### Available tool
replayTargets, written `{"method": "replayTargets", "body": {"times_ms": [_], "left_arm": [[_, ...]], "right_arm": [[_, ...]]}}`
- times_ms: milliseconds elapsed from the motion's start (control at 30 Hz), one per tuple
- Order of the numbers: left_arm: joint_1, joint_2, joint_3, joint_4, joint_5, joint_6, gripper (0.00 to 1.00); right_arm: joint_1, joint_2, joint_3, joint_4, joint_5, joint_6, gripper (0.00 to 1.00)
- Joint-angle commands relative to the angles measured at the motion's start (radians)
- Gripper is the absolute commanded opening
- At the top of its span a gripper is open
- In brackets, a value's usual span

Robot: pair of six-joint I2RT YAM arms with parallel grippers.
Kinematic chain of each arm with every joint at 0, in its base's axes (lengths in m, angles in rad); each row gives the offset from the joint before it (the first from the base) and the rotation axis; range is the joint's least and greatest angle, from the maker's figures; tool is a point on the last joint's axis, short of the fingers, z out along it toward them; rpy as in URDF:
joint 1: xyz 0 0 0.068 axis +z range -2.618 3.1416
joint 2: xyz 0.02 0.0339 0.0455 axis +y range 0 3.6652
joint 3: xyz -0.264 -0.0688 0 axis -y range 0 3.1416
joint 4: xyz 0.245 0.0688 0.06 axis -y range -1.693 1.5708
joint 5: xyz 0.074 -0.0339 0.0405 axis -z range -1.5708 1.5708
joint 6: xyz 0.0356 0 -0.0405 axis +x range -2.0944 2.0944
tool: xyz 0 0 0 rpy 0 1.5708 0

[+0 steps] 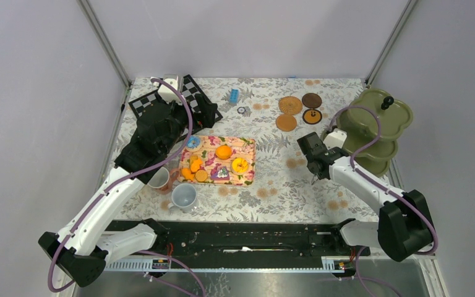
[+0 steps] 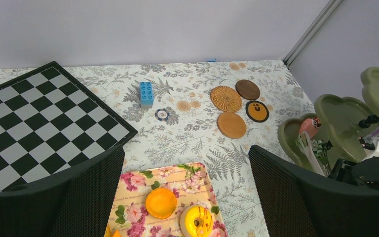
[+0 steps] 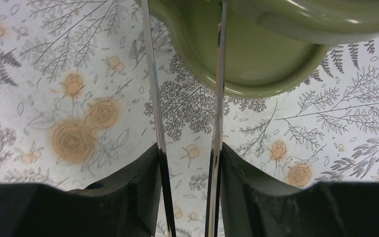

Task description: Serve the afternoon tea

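Orange and yellow toy pastries lie on the floral mat [image 1: 248, 147]: an orange bun [image 1: 224, 151], a yellow donut [image 1: 240, 165] and small orange pieces [image 1: 193, 170]. A grey-blue mug [image 1: 184, 197] and a brown mug [image 1: 159, 179] stand near the mat's front left corner. Several round coasters [image 1: 290, 104] lie at the back. My left gripper [image 2: 185, 150] is open and empty above the mat, over the bun [image 2: 161, 202] and donut [image 2: 197, 220]. My right gripper [image 3: 188, 150] is shut on the metal tongs [image 3: 153, 98], whose tips reach the green stand's lowest tier [image 3: 256, 54].
A green tiered stand [image 1: 377, 117] stands at the right, holding a few small items [image 2: 310, 129]. A chessboard [image 2: 39, 118] lies at the back left, with a blue brick [image 2: 146, 93] and a poker chip [image 2: 162, 114] beside it. Frame posts stand at both back corners.
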Motion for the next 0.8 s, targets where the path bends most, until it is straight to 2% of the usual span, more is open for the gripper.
{"method": "replayTargets", "body": {"times_ms": [0, 267, 400, 533, 767], "left_arm": [[-0.01, -0.009, 0.012, 0.029, 0.007, -0.003, 0.99], [-0.033, 0.0, 0.015, 0.024, -0.002, 0.003, 0.99], [-0.033, 0.007, 0.017, 0.021, -0.001, 0.002, 0.99], [-0.034, 0.009, 0.016, 0.021, -0.002, 0.003, 0.99], [-0.033, 0.011, 0.016, 0.023, 0.0, 0.003, 0.99]], "right_arm": [[-0.031, 0.034, -0.029, 0.087, 0.107, 0.088, 0.47], [-0.045, 0.041, -0.045, 0.092, 0.104, 0.117, 0.47], [-0.045, 0.029, -0.048, 0.082, 0.094, 0.103, 0.51], [-0.045, 0.022, -0.055, 0.083, 0.099, 0.089, 0.6], [-0.045, 0.034, -0.044, 0.086, 0.098, 0.062, 0.61]]}}
